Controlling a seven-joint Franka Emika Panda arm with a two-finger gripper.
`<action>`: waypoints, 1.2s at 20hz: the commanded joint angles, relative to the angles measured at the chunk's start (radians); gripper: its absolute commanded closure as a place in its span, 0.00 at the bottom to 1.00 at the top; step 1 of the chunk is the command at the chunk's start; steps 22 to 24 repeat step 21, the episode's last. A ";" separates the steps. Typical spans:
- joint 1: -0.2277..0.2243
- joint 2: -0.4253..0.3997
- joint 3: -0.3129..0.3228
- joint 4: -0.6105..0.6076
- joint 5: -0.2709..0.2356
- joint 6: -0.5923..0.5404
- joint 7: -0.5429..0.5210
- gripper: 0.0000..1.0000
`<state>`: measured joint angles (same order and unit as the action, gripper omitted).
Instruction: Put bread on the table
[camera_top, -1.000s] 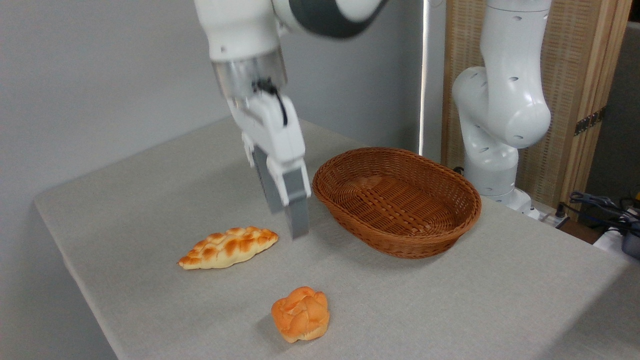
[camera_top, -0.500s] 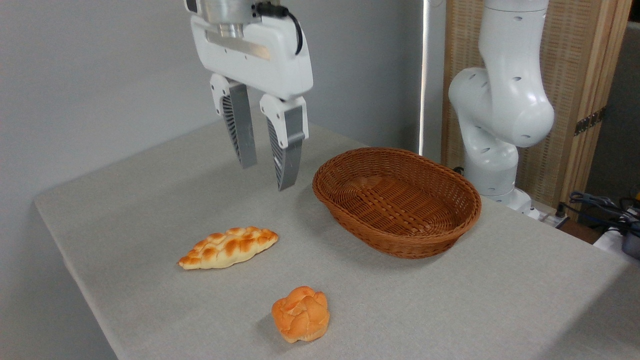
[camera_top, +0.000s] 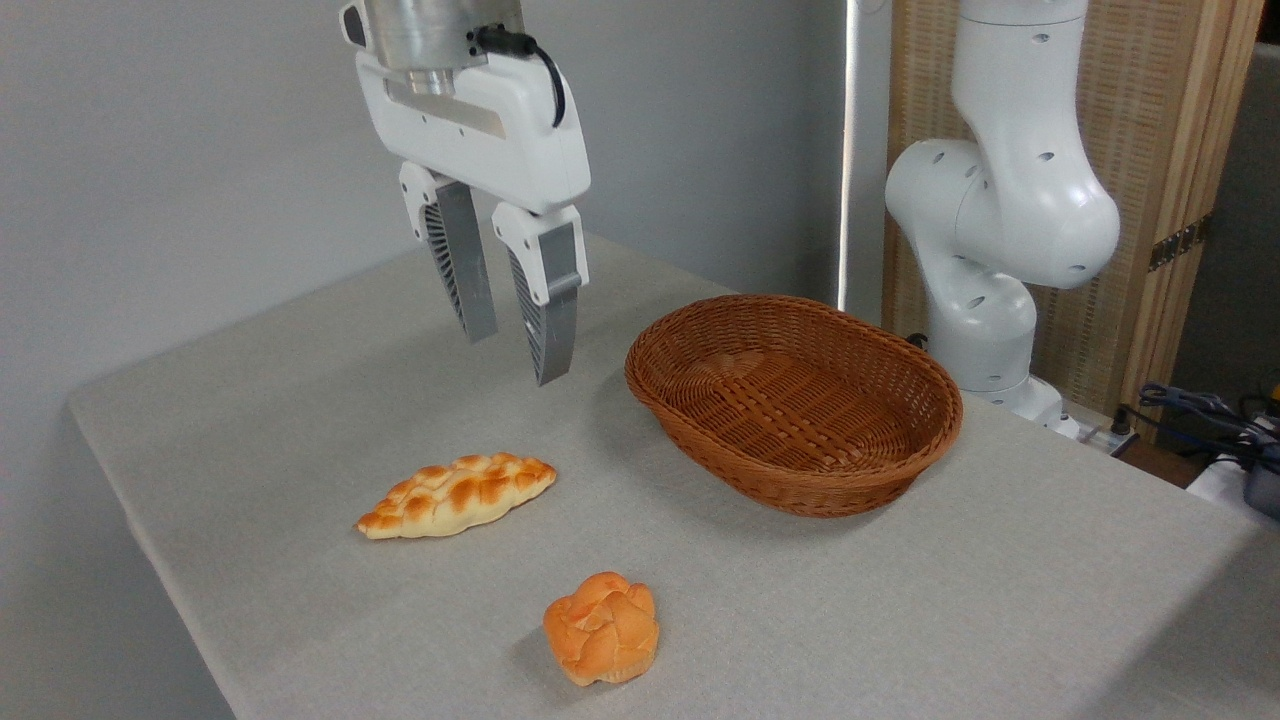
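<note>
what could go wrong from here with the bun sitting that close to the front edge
1. The bread lies on the table near its front edge; a nudge might roll it off.
2. The open claw hangs empty above the table, beside the wicker basket; a sideways swing could clip the basket rim.
3. The braided loaf lies below the claw, so a straight descent could land on or beside the wrong bread.

The surface (camera_top: 900, 600) wears plain matt cloth with a fine weave. At 3 o'clock from the middle, the basket (camera_top: 795, 400) is woven brown wicker, bumpy and a little shiny. The bread (camera_top: 601, 641) looks lumpy and soft, with a slight shine. The hand (camera_top: 515, 350) has a glossy white plastic shell and ribbed grey fingers (camera_top: 548, 320). Behind stands a wooden screen (camera_top: 1160, 200).
</note>
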<state>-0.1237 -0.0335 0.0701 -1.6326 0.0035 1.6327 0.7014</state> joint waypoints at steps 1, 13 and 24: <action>0.088 0.007 -0.058 0.025 -0.017 -0.024 0.003 0.00; 0.099 0.006 -0.075 0.025 -0.017 -0.025 0.012 0.00; 0.099 0.006 -0.075 0.025 -0.017 -0.025 0.013 0.00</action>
